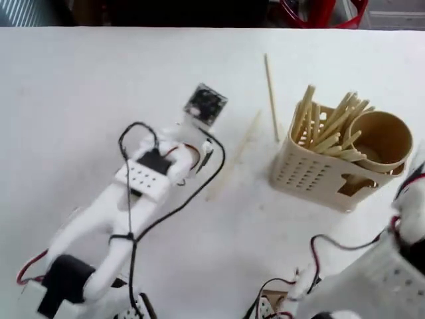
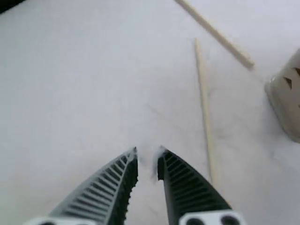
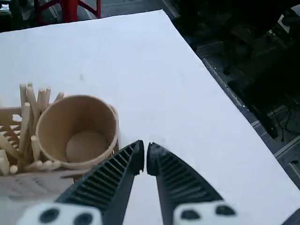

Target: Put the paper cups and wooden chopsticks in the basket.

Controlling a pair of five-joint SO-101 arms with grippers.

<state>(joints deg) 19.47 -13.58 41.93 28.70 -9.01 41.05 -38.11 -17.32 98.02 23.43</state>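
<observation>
A beige perforated basket [image 1: 312, 174] stands at the right of the table with several wooden chopsticks [image 1: 329, 126] and a paper cup [image 1: 383, 139] inside it. Two loose chopsticks lie on the table to its left: one [image 1: 271, 96] near the basket's far corner, the other [image 1: 232, 163] lying diagonally beside the left arm [image 1: 149, 176]. My left gripper [image 2: 148, 152] hovers low over the table with a narrow gap between its fingers and nothing in it; the nearer chopstick [image 2: 205, 108] lies just beside its tips. My right gripper [image 3: 145, 146] is shut and empty beside the cup [image 3: 77, 133].
The basket's corner [image 2: 287, 93] is close to the left gripper's side. The right arm [image 1: 398, 266] is at the table's front right corner, with cables trailing in front of both arms. The table's right edge [image 3: 225, 89] drops off past the basket.
</observation>
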